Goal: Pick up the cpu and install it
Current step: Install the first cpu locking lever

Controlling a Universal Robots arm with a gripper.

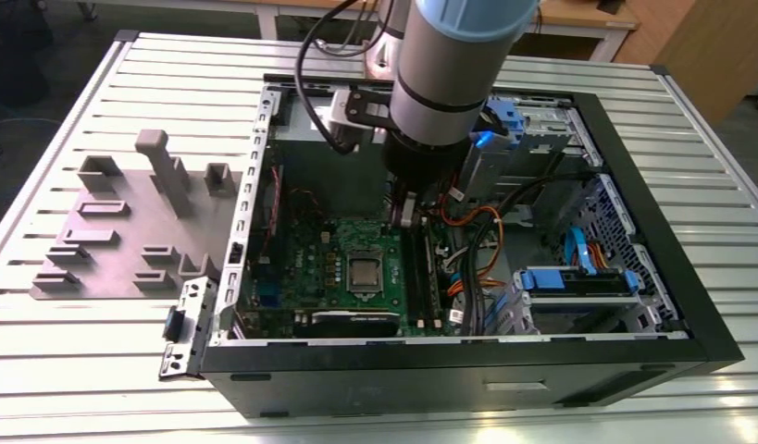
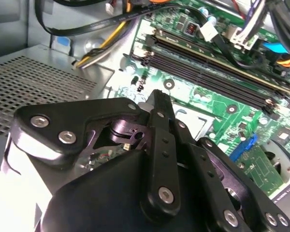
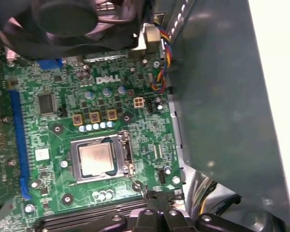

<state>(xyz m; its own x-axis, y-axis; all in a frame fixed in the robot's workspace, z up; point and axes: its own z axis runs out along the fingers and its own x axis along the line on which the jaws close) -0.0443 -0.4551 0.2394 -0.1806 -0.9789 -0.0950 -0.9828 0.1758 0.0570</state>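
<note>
Silvery cpu (image 3: 96,160) seated inside motherboard's socket frame (image 3: 122,153)

Lab or test workshop, robot assembly cell. Centre of the exterior view: open black computer case (image 1: 478,370) lying on a ribbed aluminium-profile table (image 1: 82,370), grey robot arm (image 1: 447,74) reaching in from the top. Left of frame, grey holder fixture plate (image 1: 119,250); wooden benches (image 1: 577,18) along the top edge.

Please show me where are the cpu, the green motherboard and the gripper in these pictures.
cpu (image 3: 97,160), first wrist view: middle of its metal top, in the socket.
green motherboard (image 3: 63,87), first wrist view: bare green area near the chips.
gripper (image 2: 160,100), second wrist view: tip of its fingers.
</note>
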